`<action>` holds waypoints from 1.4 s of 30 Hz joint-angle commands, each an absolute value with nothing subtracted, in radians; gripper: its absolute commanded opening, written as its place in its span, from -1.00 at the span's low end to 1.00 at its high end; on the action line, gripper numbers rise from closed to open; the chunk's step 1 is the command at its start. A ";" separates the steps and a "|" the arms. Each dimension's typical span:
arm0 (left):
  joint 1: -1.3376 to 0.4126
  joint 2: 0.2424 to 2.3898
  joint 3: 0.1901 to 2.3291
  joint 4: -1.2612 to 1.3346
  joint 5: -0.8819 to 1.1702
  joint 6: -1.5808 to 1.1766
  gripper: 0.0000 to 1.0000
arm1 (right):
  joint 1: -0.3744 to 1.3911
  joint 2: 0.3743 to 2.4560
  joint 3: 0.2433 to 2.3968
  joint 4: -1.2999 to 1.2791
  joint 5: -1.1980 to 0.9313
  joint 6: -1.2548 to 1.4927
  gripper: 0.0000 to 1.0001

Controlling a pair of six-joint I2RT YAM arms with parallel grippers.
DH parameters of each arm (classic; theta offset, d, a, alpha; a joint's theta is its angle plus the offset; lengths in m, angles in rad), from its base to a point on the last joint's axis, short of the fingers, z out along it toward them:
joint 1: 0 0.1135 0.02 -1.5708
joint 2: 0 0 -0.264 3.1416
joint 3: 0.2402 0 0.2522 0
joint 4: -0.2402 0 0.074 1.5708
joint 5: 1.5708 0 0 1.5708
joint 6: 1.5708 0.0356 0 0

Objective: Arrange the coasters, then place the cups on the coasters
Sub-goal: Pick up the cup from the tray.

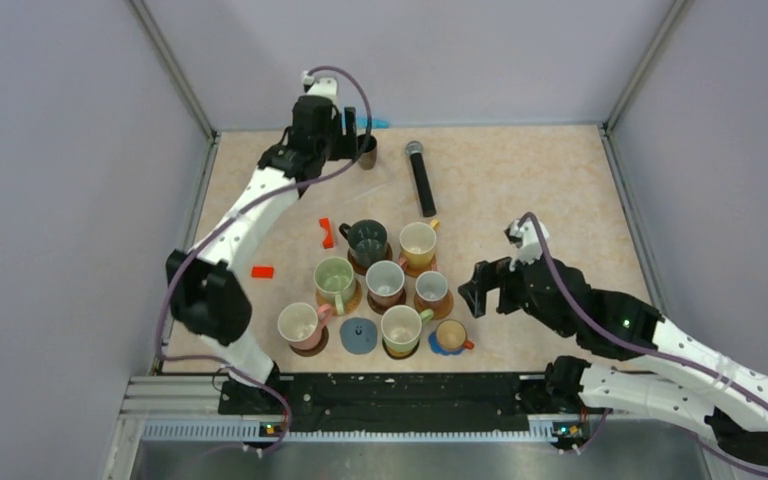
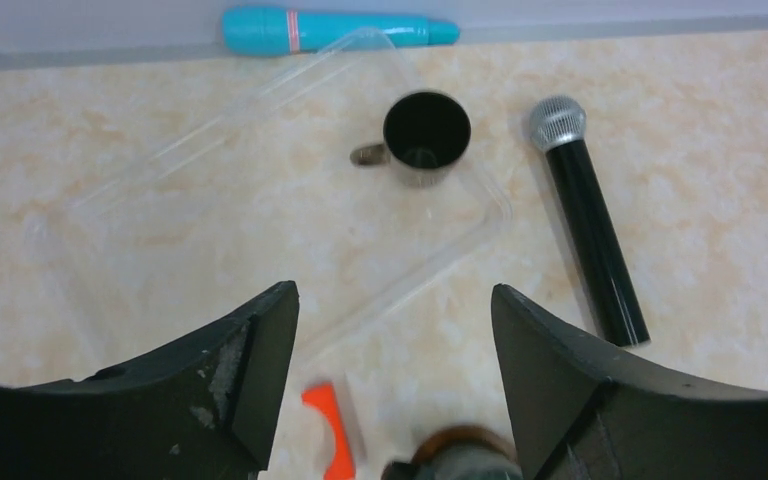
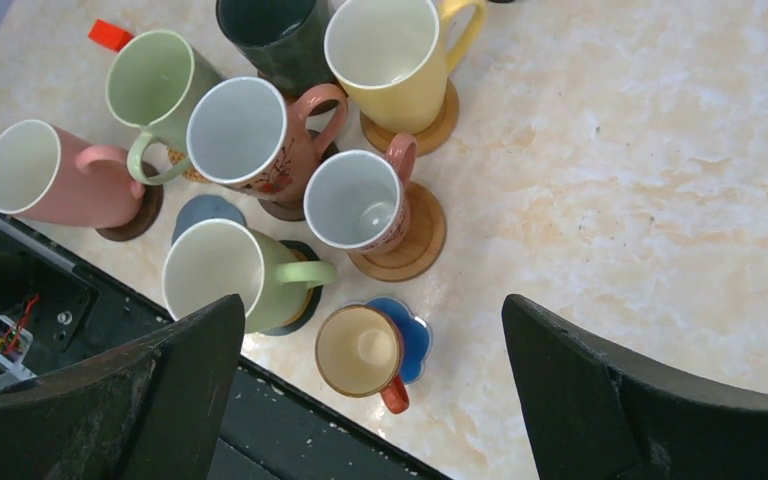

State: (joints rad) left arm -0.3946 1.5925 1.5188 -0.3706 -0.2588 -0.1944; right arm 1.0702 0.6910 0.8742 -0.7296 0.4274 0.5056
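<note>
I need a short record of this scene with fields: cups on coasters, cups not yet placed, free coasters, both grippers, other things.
cups on coasters: eight, in one cluster near the arms, among them the yellow cup and the orange cup
cup not placed: black cup, at the far edge, apart from the cluster
free coaster: grey-blue coaster, nothing on it
left gripper: open, empty, near the black cup
right gripper: open, empty, beside the cluster
other things: microphone, teal pen
</note>
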 commanded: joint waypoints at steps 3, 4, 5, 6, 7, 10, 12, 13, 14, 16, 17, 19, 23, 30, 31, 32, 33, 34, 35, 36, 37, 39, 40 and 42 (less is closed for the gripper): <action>-0.323 1.915 1.839 -0.411 -0.147 -0.163 0.47 | 1.063 0.614 0.834 -0.720 0.464 0.469 0.98; -0.311 1.954 1.874 -0.398 -0.138 -0.154 0.45 | 1.064 0.612 0.831 -0.721 0.463 0.463 0.98; -0.299 1.986 1.898 -0.382 -0.120 -0.146 0.44 | 1.064 0.611 0.828 -0.721 0.460 0.460 0.98; -0.288 2.027 1.922 -0.366 -0.092 -0.141 0.42 | 1.065 0.615 0.824 -0.721 0.459 0.458 0.98; -0.274 2.057 1.951 -0.352 -0.060 -0.143 0.40 | 1.063 0.618 0.822 -0.720 0.458 0.456 0.98; -0.244 2.130 2.007 -0.316 0.045 -0.149 0.34 | 1.064 0.638 0.819 -0.715 0.445 0.452 0.98; -0.237 2.167 2.019 -0.281 0.100 -0.144 0.33 | 1.063 0.650 0.818 -0.714 0.441 0.451 0.98; -0.237 2.188 2.028 -0.271 0.125 -0.140 0.33 | 1.064 0.654 0.816 -0.715 0.440 0.451 0.98; -0.236 2.213 2.045 -0.271 0.140 -0.137 0.33 | 1.063 0.658 0.813 -0.713 0.443 0.451 0.98; -0.236 2.265 2.091 -0.293 0.132 -0.135 0.31 | 1.064 0.661 0.810 -0.708 0.446 0.449 0.98; -0.235 2.288 2.113 -0.305 0.123 -0.133 0.30 | 1.064 0.663 0.807 -0.708 0.448 0.449 0.98; -0.231 2.320 2.131 -0.303 0.129 -0.131 0.29 | 1.064 0.662 0.805 -0.708 0.451 0.450 0.98; -0.218 2.355 2.136 -0.260 0.163 -0.132 0.27 | 1.064 0.651 0.794 -0.709 0.455 0.455 0.98; -0.206 2.388 2.167 -0.251 0.218 -0.148 0.13 | 1.064 0.652 0.788 -0.709 0.468 0.464 0.98; -0.206 2.388 2.167 -0.251 0.222 -0.149 0.11 | 1.064 0.653 0.787 -0.709 0.469 0.464 0.98; -0.206 2.390 2.166 -0.252 0.226 -0.150 0.08 | 1.064 0.653 0.787 -0.709 0.471 0.464 0.98; -0.206 2.390 2.166 -0.254 0.233 -0.149 0.06 | 1.064 0.654 0.787 -0.709 0.472 0.464 0.98; -0.206 2.389 2.165 -0.256 0.241 -0.150 0.03 | 1.063 0.654 0.786 -0.707 0.472 0.465 0.98; -0.206 2.390 2.164 -0.257 0.252 -0.152 -0.01 | 1.064 0.655 0.787 -0.708 0.474 0.465 0.98; -0.206 2.389 2.162 -0.260 0.260 -0.155 -0.05 | 1.063 0.654 0.786 -0.709 0.475 0.465 0.98; -0.206 2.387 2.159 -0.260 0.267 -0.158 -0.09 | 1.063 0.652 0.785 -0.709 0.478 0.464 0.98; -0.206 2.383 2.152 -0.260 0.276 -0.162 -0.16 | 1.063 0.652 0.785 -0.709 0.477 0.464 0.98; -0.206 2.382 2.149 -0.259 0.276 -0.165 -0.19 | 1.064 0.653 0.785 -0.708 0.478 0.465 0.98; -0.206 2.378 2.144 -0.263 0.275 -0.167 -0.24 | 1.063 0.651 0.785 -0.708 0.477 0.465 0.98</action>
State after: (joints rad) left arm -0.2096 2.3920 2.1250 -0.2989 0.2394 -0.1566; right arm 1.0698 0.6609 0.7834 -0.7269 0.4564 0.4641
